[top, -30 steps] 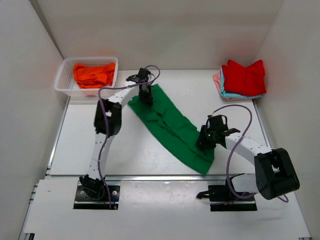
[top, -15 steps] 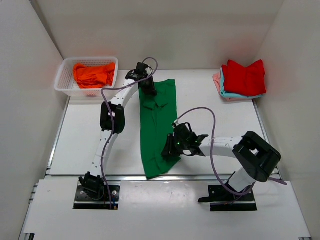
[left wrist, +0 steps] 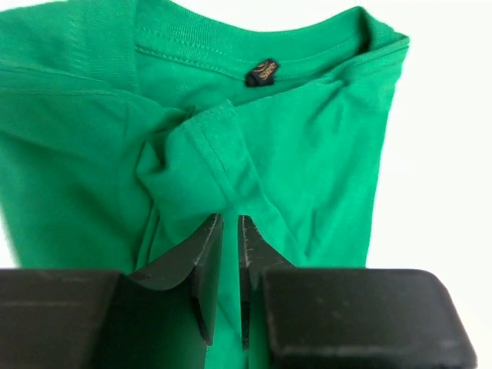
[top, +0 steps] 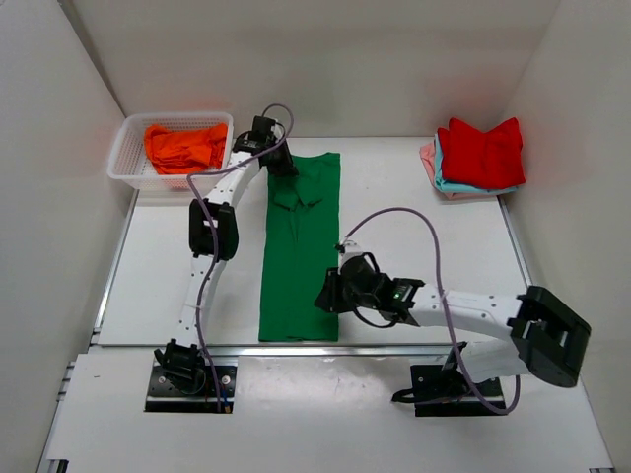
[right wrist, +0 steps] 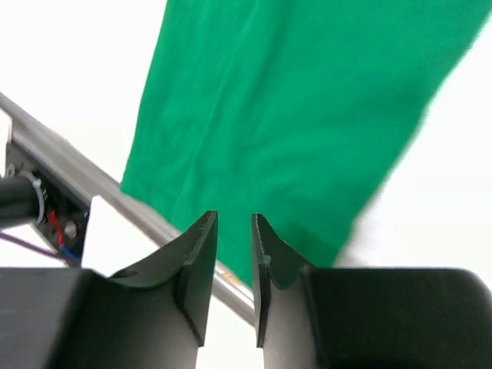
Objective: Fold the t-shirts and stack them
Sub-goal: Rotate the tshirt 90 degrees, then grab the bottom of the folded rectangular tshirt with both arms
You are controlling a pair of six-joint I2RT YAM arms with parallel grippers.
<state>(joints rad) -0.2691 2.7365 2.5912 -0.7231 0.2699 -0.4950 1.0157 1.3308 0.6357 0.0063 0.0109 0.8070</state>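
The bright green t-shirt (top: 301, 256) lies folded in a long narrow strip, collar at the far end and hem by the table's near edge. My left gripper (top: 281, 166) is at the collar end. In the left wrist view it (left wrist: 231, 223) is slightly open above a bunched sleeve fold of the green t-shirt (left wrist: 307, 154). My right gripper (top: 328, 293) hovers at the strip's right edge near the hem. In the right wrist view its jaws (right wrist: 234, 223) stand narrowly parted with nothing between them, above the green cloth (right wrist: 307, 100).
A white mesh basket (top: 123, 163) at the far left holds an orange t-shirt (top: 182, 146). At the far right a red t-shirt (top: 481, 150) tops a stack over light blue (top: 463, 184) and pink (top: 428, 156). A metal rail (top: 414, 348) lines the near edge.
The green shirt swung from a diagonal to straight, its hem dragged left toward the near edge. My right gripper moved left with it and now holds no cloth. The left gripper shifted slightly toward the far end.
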